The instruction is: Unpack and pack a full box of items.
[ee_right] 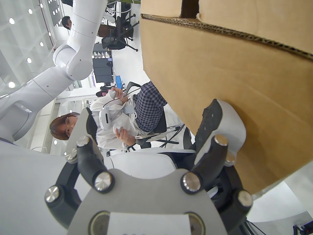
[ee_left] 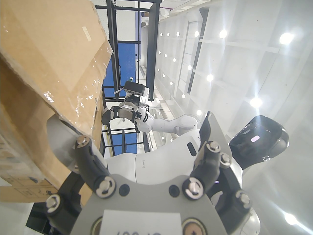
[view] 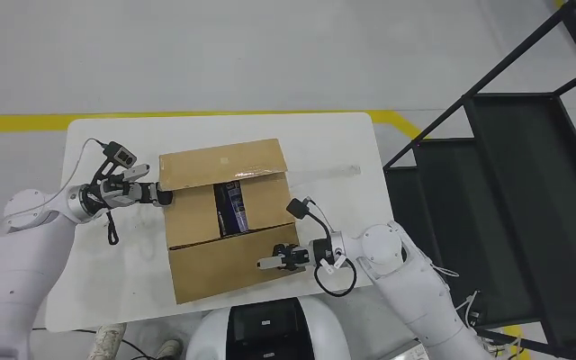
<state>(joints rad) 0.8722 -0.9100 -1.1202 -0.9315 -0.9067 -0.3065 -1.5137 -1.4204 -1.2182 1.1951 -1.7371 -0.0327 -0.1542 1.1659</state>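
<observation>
Box (view: 193, 220) sits mid-tabletop (view: 333, 144), top flaps mostly folded in.
Corrugated card: walls stiff, flaps flex at crease, taped patches likely slick.
Contents: dark item (view: 233, 209) seen in central gap, rest hidden — judged loaded, so fairly heavy.
Left hand (view: 164, 193) released, fingers spread, one tucked behind flap at box's left side.
Right hand (view: 267, 263) released, one pad against near flap (view: 229, 270).
Hold: flap edges for opening — low on walls for lifting.

Plain brown corrugated cardboard box (view: 225, 261): unpatterned, with glossy clear tape on the flaps. Dark blue packaged item (view: 234, 207) inside, pale print on it. Rectangular white bench (view: 333, 144). Yellow painted floor line (view: 27, 122) at bench's 12 o'clock. Black metal shelving rack at 3 o'clock.
</observation>
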